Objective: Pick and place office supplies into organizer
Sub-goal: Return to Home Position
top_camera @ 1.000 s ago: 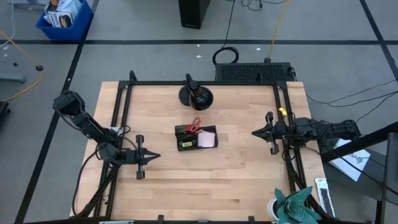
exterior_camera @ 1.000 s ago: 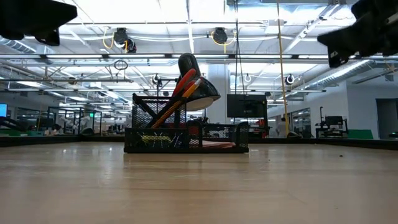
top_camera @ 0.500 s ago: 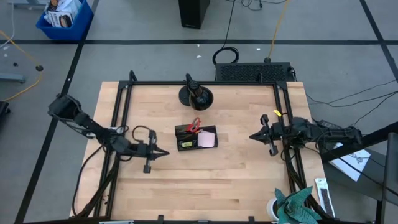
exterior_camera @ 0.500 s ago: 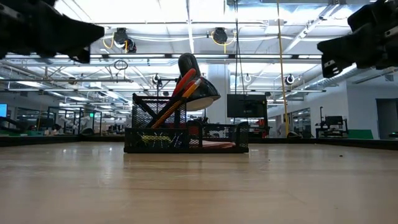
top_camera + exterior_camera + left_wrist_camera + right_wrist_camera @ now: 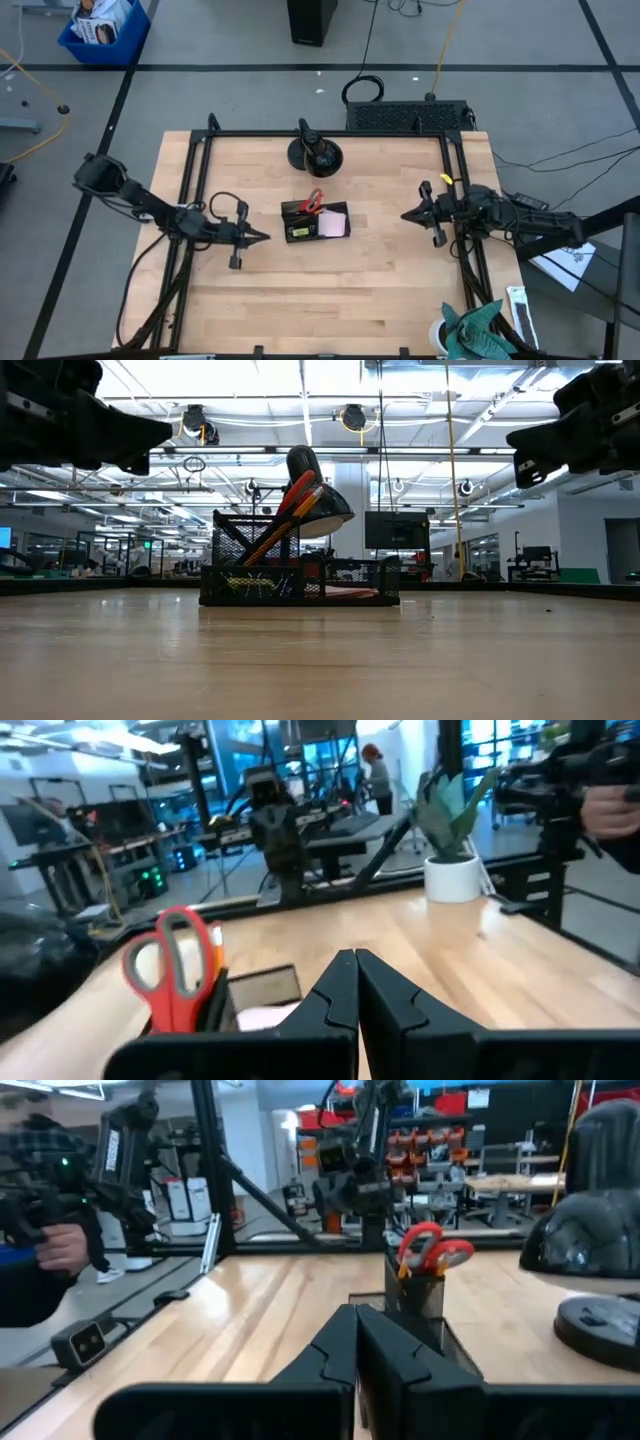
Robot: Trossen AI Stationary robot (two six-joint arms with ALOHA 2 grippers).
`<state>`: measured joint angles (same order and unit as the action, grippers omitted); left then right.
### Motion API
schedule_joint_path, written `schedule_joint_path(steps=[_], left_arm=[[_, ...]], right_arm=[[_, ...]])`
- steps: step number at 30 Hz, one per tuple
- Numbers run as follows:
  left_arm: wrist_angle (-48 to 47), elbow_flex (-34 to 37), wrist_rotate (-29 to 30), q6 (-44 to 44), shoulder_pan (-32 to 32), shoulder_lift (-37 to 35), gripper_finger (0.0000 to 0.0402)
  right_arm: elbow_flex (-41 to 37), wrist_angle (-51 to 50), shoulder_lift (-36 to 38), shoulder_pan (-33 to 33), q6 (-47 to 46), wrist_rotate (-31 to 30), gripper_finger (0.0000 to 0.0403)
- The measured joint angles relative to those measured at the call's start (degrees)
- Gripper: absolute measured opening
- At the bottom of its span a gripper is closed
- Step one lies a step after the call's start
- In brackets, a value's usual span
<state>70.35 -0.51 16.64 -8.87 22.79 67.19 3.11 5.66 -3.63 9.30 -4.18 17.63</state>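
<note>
Organizer: the black mesh tray (image 5: 340, 582) sits about mid-surface (image 5: 300, 290), between the two arms, where either arm could get at it.
Scissors: standing (image 5: 313, 199) in the taller section at the tray's left end with the red handles up. Upright is the sensible way to stow a long tool in a small tray.
Pencils: orange (image 5: 283, 525), leaning in that same tall section and slanting up to the right in the low view.
Pad: the pink square (image 5: 331, 227) lies flat in the low right-hand compartment, which suits something wide and thin.
Loose supplies: I can't spot any on the bare wood around the tray, so the sorting looks finished to me.
Left end effector: (image 5: 260, 237) fingers pressed together with nothing between them. It hangs above the surface to the left of the tray, near it but apart, with its tip pointing at it.
Right end effector: (image 5: 406, 215) also pinched shut and empty. It is raised, well to the right of the tray near the right frame rail, and points left.
Step in hand: my guess is that both arms are heading to rest, which fits empty grips and a filled tray.
Stand: the round black base (image 5: 315, 153) sits on the far side of the tray, apart from it, and plays no part in the job.
Risk: slight. The left arm is the nearer one, and the scissor handles stand highest, so any swing on that side needs to stay clear of them.
</note>
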Motion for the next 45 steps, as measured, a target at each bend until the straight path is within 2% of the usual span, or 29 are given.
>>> schedule_joint_path(steps=[6,10,12,18,21,23,28,33,39,45], left_arm=[[-1.68,-0.02,1.92,-1.71,1.84,-3.37,0.0000],[-4.61,-0.32,4.31,-0.47,0.36,-6.82,0.0000],[-9.77,-2.12,3.54,-0.43,-1.07,-8.34,0.0000],[-34.08,-10.31,-3.47,-2.03,-4.76,-16.26,0.0000],[-38.63,-11.43,-4.67,-4.64,-4.87,-21.79,0.0000],[-38.86,-10.18,-4.67,-5.55,-4.63,-25.75,0.0000],[-38.56,-5.16,-3.45,-3.18,-4.16,-32.07,0.0000],[-38.54,-2.46,-1.39,-1.15,-4.07,-32.80,0.0000],[-36.81,-1.47,-4.06,-4.47,-4.07,-32.84,0.0000],[-36.25,-0.02,-3.33,-6.86,-4.04,-35.82,0.0000]], right_arm=[[0.53,-1.24,1.32,2.34,0.36,0.80,0.0000],[2.63,-3.98,1.57,3.91,0.74,2.46,0.0000],[3.19,-3.31,1.91,4.31,0.91,3.71,0.0000],[3.72,-3.17,2.41,6.25,2.79,3.67,0.0000],[3.74,-3.40,2.90,8.48,2.84,3.74,0.0000],[3.74,-3.88,3.23,9.99,2.72,5.27,0.0000],[3.74,-3.75,3.25,13.05,0.86,13.84,0.0000],[3.78,-3.77,3.25,13.66,0.13,14.18,0.0000],[3.80,-3.75,3.25,13.66,-0.59,14.19,0.0000],[3.80,-3.75,3.25,13.66,-0.92,14.20,0.0000]])
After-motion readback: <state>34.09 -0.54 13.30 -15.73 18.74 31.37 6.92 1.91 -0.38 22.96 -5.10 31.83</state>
